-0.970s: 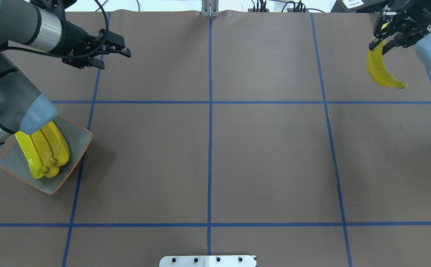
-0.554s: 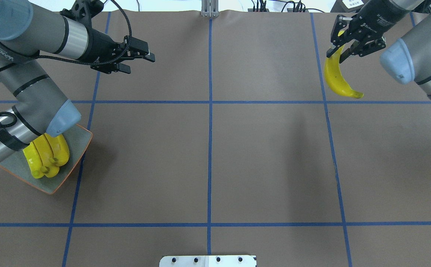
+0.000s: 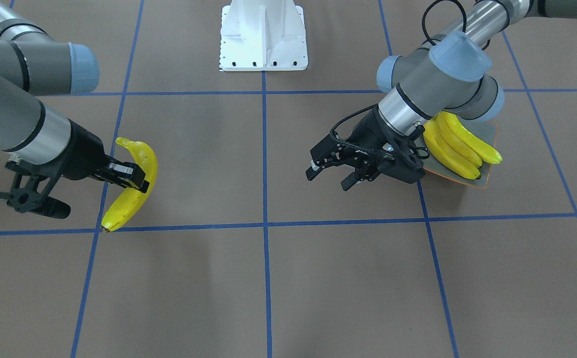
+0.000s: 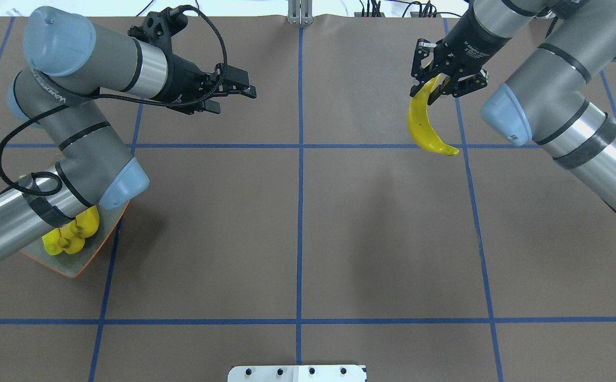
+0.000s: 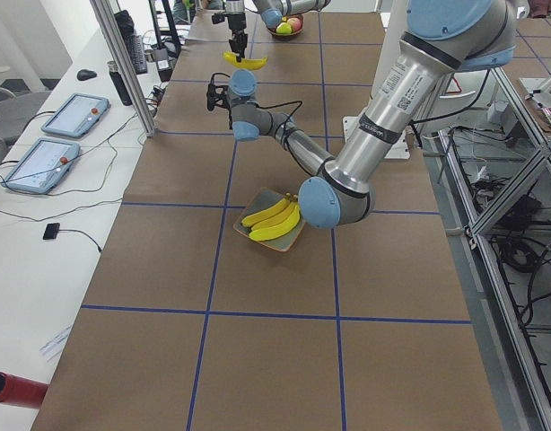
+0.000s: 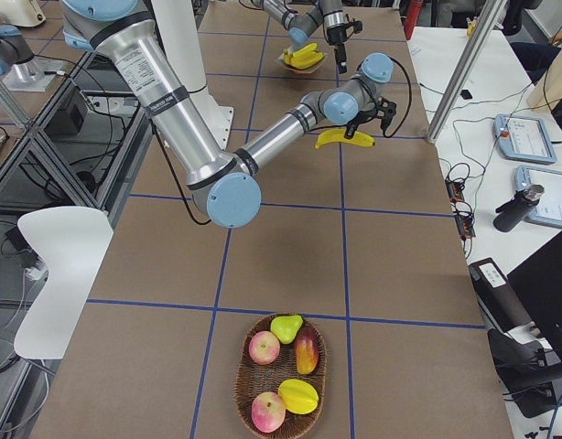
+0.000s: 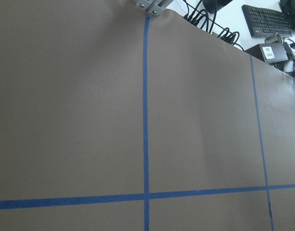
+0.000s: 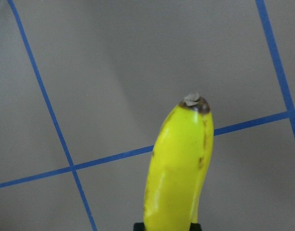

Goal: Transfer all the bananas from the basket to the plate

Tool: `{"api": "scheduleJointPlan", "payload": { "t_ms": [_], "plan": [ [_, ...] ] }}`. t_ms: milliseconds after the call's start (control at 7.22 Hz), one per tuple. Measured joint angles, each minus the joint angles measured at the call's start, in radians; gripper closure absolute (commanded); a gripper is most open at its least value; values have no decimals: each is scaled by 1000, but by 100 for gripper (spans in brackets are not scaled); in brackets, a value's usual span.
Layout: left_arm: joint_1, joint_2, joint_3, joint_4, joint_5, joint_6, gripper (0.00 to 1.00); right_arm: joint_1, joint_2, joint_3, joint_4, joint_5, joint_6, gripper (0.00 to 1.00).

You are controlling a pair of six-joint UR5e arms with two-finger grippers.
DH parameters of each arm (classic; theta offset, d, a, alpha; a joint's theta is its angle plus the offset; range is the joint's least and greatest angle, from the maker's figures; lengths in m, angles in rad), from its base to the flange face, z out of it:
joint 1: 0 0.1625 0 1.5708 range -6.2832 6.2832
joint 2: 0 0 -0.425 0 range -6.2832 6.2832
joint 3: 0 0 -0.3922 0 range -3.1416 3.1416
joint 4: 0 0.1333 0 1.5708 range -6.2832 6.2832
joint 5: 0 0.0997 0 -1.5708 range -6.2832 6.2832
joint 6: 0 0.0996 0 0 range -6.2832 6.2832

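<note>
My right gripper [image 4: 439, 84] is shut on the middle of a yellow banana [image 4: 423, 124], which hangs above the table right of the centre line. The banana also shows in the front view [image 3: 134, 191] and in the right wrist view [image 8: 178, 168]. My left gripper [image 4: 236, 102] is open and empty, in the air left of centre at the far side; it also shows in the front view [image 3: 326, 181]. Three bananas [image 3: 457, 144] lie side by side on the grey-blue plate [image 3: 488, 176] with an orange rim. In the overhead view my left arm hides most of the plate [image 4: 82, 262].
A wicker basket [image 6: 243, 384] holding apples, a pear and other fruit stands at the table end on my right, with no banana in it. Blue tape lines [image 4: 300, 212] mark a grid on the brown table cover. A white mount [image 3: 262, 37] stands at my base.
My right gripper has carried the banana leftward, toward the table's middle. My left gripper has moved rightward toward the centre, still open, and its arm now covers more of the plate.
</note>
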Motion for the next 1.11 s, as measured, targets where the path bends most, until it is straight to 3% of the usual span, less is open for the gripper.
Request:
{"api": "scheduleJointPlan", "payload": {
  "t_ms": [554, 1108],
  "plan": [
    [35, -70, 6, 82, 46, 9, 1, -125, 164, -24, -184, -165, 116, 100],
    [72, -107, 3, 131, 90, 10, 1, -210, 315, -167, -214, -266, 330, 100]
  ]
}}
